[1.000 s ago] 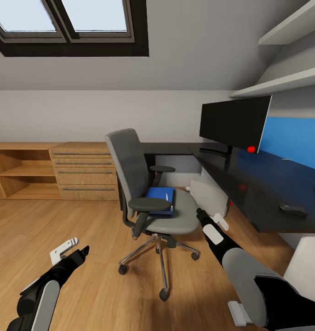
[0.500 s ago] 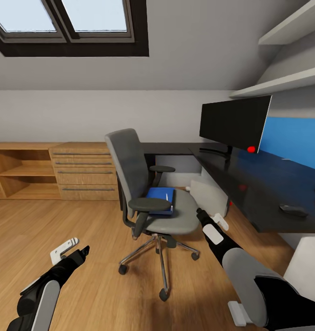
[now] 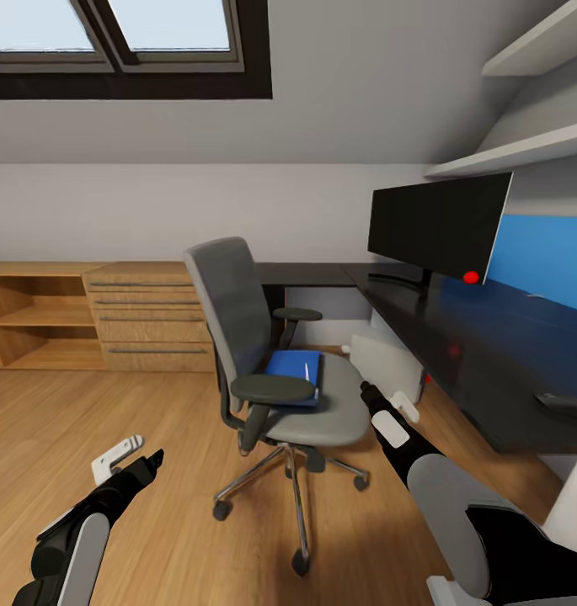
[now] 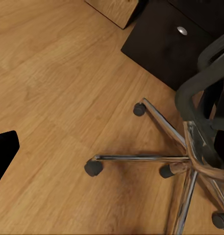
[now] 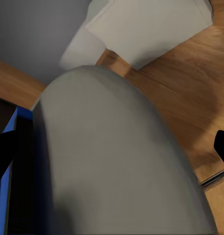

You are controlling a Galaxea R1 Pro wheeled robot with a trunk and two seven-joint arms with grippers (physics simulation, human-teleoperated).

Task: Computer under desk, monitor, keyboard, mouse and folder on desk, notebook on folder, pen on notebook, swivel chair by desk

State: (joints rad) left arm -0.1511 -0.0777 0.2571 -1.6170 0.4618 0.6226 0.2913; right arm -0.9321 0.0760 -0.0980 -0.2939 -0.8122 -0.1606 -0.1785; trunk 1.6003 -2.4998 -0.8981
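We see no brand, label or legible writing on anything. The swivel chair [image 3: 263, 353] stands on the wood-plank floor [image 3: 86, 421] just in front of the desk [image 3: 456, 337], its grey matte seat and backrest rounded, armrests black, its chrome star base [image 4: 185, 161] shiny with dark casters. On the seat lies the folder [image 3: 290, 368], flat and bright blue, partly behind the near armrest; a thin white pen [image 3: 306, 370] rests on its top. The monitor [image 3: 438, 223], a wide black flat screen with a red dot at a lower corner, stands on the glossy black desk top. The mouse [image 3: 562, 402], dark and oval, lies near the desk's front edge at our right. The computer [image 3: 387, 364], a pale box, sits on the floor under the desk. Our left gripper [image 3: 141, 459] hangs low over the floor, well apart from the chair; our right gripper [image 3: 368, 394] is just beside the seat edge [image 5: 116, 161]. We cannot tell whether either claw is apart or together.
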